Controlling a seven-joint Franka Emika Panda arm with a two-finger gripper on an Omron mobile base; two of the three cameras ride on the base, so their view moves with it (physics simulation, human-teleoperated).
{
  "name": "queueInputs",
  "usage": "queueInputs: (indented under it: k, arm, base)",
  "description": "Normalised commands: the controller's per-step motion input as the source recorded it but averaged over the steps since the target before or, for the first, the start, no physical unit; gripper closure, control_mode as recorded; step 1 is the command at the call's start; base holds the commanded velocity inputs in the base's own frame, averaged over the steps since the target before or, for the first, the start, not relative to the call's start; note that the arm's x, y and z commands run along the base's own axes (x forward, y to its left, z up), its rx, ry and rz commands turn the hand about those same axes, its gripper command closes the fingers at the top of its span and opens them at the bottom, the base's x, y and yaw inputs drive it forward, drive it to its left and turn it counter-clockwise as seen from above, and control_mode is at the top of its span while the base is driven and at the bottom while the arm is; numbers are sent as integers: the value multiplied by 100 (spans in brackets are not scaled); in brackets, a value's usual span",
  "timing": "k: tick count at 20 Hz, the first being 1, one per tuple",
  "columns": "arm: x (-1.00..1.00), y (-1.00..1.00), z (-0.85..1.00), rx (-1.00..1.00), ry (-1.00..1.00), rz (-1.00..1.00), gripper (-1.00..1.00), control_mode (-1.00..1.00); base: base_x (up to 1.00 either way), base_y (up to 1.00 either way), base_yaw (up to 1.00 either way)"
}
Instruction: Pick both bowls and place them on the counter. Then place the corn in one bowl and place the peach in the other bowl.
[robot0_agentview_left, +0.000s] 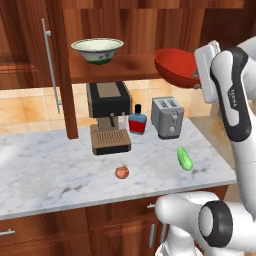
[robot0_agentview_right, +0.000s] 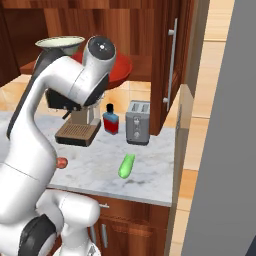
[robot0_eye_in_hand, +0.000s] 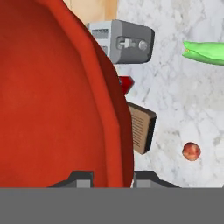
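Marble counter (robot0_agentview_left: 50, 170) lies mostly bare around peach (robot0_agentview_left: 121, 172); jaws pinch the red bowl (robot0_eye_in_hand: 52, 96) by its rim.

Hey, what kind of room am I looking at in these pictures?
A home kitchen, most likely, and a rendered one. A veined marble counter runs over wooden cabinet fronts, with a toaster and a coffee machine standing at its back and wooden wall cabinets above.
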Motion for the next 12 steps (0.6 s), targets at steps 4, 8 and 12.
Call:
queueInputs:
  k: [4,8,12]
  arm:
    - [-75,15,-22,0,0,0,100,-100]
    - [-63,23,-37,0,0,0,100,-100]
    - [-47,26,-50,0,1,0,100,-100]
  base:
    - [0,0,0]
    - [0,0,0]
    - [0,0,0]
